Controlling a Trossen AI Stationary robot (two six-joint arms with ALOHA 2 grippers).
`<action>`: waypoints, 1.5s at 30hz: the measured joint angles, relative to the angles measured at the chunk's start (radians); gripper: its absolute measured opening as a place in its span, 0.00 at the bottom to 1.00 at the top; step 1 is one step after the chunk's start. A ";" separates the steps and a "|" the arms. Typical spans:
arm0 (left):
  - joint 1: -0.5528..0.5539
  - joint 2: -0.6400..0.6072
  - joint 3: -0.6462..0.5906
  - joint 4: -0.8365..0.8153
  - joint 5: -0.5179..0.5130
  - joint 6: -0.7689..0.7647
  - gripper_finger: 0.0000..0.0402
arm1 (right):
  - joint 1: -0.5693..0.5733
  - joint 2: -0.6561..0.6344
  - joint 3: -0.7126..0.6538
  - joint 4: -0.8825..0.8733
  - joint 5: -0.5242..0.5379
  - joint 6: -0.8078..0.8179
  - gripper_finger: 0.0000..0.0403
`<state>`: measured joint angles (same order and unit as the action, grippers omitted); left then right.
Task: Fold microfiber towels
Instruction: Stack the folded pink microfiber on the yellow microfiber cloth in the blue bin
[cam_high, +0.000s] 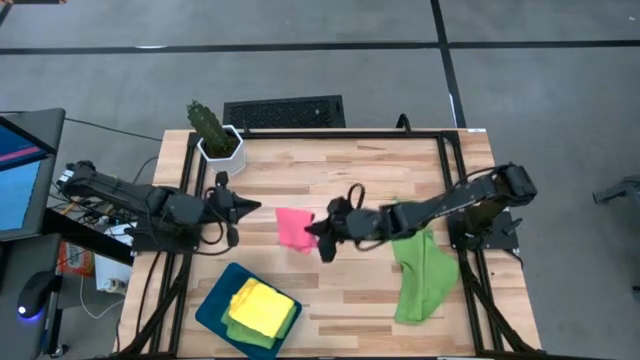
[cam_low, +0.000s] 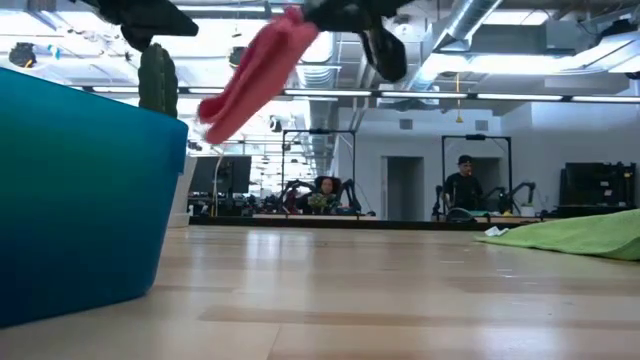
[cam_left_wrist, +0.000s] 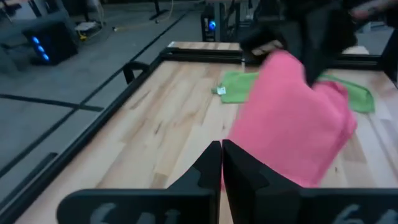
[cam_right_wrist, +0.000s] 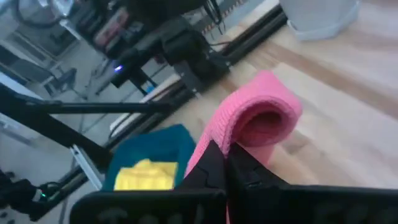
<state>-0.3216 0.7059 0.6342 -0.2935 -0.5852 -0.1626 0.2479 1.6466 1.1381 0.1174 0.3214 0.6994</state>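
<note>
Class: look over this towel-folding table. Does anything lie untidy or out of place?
Yes. A lime green towel lies crumpled and unfolded near the table's right edge, unlike the yellow towel folded in the teal tray. The pink towel hangs from the right tool.

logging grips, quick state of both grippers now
left gripper: shut, holding nothing, beside the pink towel.
right gripper: shut on the pink towel, lifted off the table.

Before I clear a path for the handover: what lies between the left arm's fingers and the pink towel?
Nothing: in the high view only bare table shows between the left fingers and the pink towel, which hangs from the right fingers.
</note>
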 joint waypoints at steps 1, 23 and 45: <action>0.000 -0.010 0.000 -0.007 0.000 0.010 0.02 | 0.016 0.018 0.018 -0.014 0.023 0.012 0.01; -0.046 -0.176 0.001 -0.178 0.022 0.011 0.02 | 0.165 0.757 0.875 0.072 0.210 0.149 0.01; -0.047 -0.203 0.001 -0.213 0.109 -0.030 0.02 | 0.303 0.863 0.962 -0.173 0.360 0.456 0.13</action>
<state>-0.3683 0.5034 0.6349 -0.5068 -0.4766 -0.1928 0.5511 2.5092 2.0998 -0.0558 0.6811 1.1557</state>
